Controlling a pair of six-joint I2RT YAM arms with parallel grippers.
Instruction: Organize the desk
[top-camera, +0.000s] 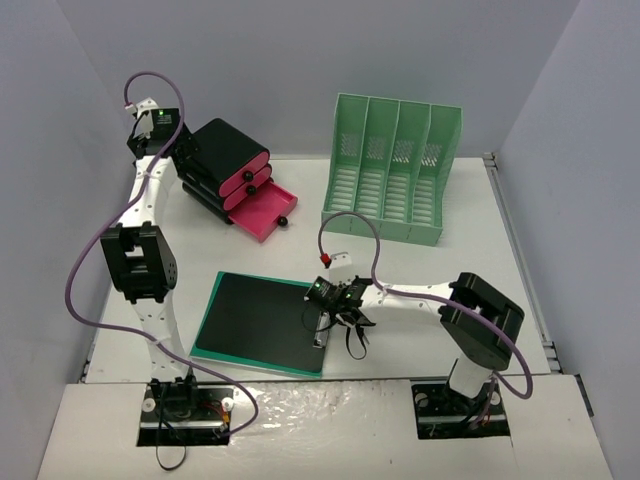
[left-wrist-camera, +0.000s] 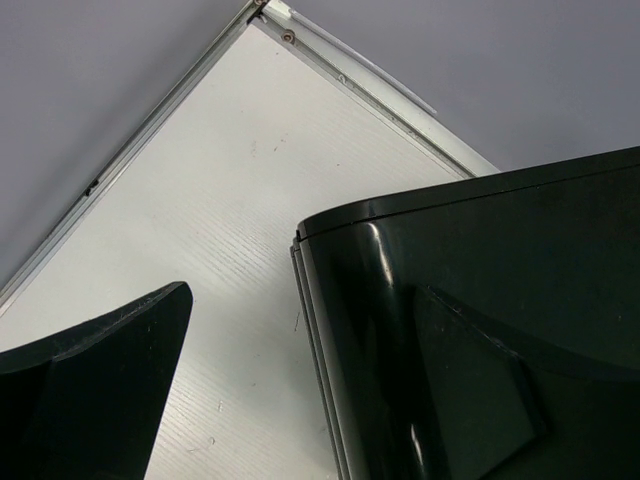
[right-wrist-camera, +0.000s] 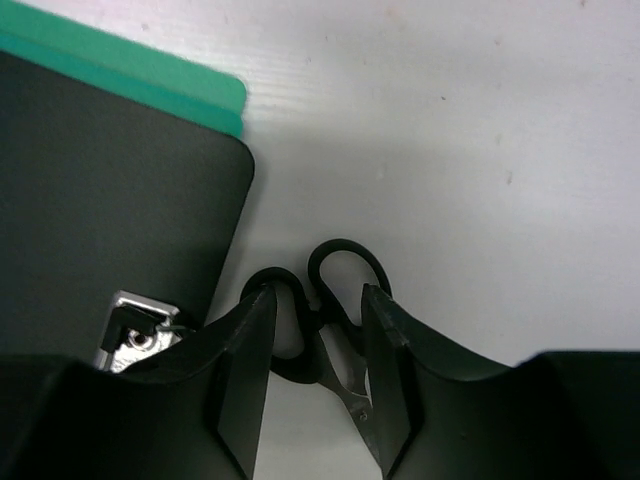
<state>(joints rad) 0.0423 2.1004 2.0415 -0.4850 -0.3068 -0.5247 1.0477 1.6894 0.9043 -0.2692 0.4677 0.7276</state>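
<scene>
Bench (top-camera: 450, 290): white, flat, rigid, with metal rails at its edges. It fills the frame under everything. A fixed surface, judged smooth and low-friction. There is nothing on it to grip, so the work is on the loose items it carries.

- Lower centre, top view: black pad (top-camera: 265, 320) on a green backing, lying flat.
- A metal clip (right-wrist-camera: 135, 335) sits at the pad's right edge. It may belong to the pad; the view is too tight to say.
- Scissors (right-wrist-camera: 345, 246) lie on bare bench just beside that edge.
- Right jaws are parted and straddle the scissors' handle loops, not yet clamped.
- The scissors look light and stiff, with hard plastic loops and slick blades. The best hold is probably across the neck, between loops and pivot.

- Upper left: black-and-pink drawer unit (top-camera: 225, 160), with its lowest drawer (top-camera: 262, 212) pulled out.
- Left jaws are spread wide at the unit's rear corner, one finger standing clear of it.
- The casing is glossy and likely slippery, and bulkier than the rest. It is better pushed than pinched.

- Upper right: mint-green file rack (top-camera: 390, 170), upright.
</scene>
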